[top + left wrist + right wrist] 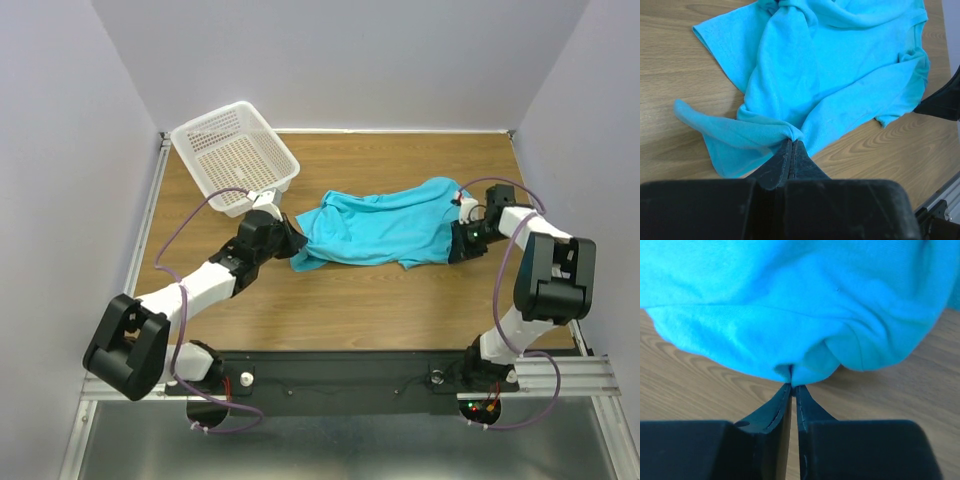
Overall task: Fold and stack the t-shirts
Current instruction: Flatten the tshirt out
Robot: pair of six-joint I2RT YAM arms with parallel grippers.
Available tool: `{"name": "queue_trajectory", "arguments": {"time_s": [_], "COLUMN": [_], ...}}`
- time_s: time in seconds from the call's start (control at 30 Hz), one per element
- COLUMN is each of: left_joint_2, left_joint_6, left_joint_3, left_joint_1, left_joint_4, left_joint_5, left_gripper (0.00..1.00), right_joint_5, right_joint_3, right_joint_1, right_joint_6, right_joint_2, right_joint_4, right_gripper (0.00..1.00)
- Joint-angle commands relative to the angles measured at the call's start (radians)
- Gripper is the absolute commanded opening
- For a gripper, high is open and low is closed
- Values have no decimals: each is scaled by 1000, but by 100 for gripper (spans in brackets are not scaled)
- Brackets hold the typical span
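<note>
The t-shirt (pixel 385 225) lies crumpled on the tabletop (pixel 350 310). The left end effector (pixel 292 240) pinches its 9 o'clock edge, the right end effector (pixel 463 232) its 3 o'clock edge; best to lift evenly and spread it flat.

This is a robotics lab, set up as a closed test cell. A wood-grain table (pixel 350 310) is boxed in on three sides by bare, pale lilac walls (pixel 350 60). Aluminium framing rails (pixel 570 372) edge the table. A black mounting plate (pixel 340 380) at its near edge carries two white-and-black robot arms, the left arm (pixel 200 285) and the right arm (pixel 545 275), which trail loose purple cables (pixel 498 295). Small green and red status lights (pixel 478 408) glow by the right base. The only everyday things are a white plastic basket (pixel 235 155) and a turquoise t-shirt (pixel 380 225).
</note>
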Motion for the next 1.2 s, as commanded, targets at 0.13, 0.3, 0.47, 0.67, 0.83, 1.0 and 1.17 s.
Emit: {"name": "queue_trajectory", "arguments": {"time_s": [0.13, 0.3, 0.47, 0.67, 0.83, 1.0, 1.17], "left_joint_2": [-93, -135, -144, -142, -145, -133, -118], "left_joint_6": [13, 27, 34, 42, 34, -7, -93], "left_joint_3": [12, 14, 12, -5, -23, -44, -72], "left_joint_1": [5, 4, 4, 5, -2, -63, -149], "left_joint_4": [13, -14, -30, -39, -51, -106, -152], "left_joint_5": [-12, -42, -33, 13, 54, 91, 105], "left_gripper": [0, 0, 0, 0, 0, 0, 0], "right_joint_5": [53, 50, 53, 121, 162, 270, 329], "right_joint_3": [27, 128, 185, 197, 220, 142, 65], "right_joint_1": [1, 1, 1, 1, 0, 1, 1], "right_joint_6": [-41, -89, -94, -118, -158, -166, -158], "right_joint_2": [-296, -416, -495, -601, -637, -655, -663], "right_joint_4": [-71, -198, -250, -321, -427, -482, -502], "right_gripper": [1, 1, 1, 1, 1, 1, 1]}}
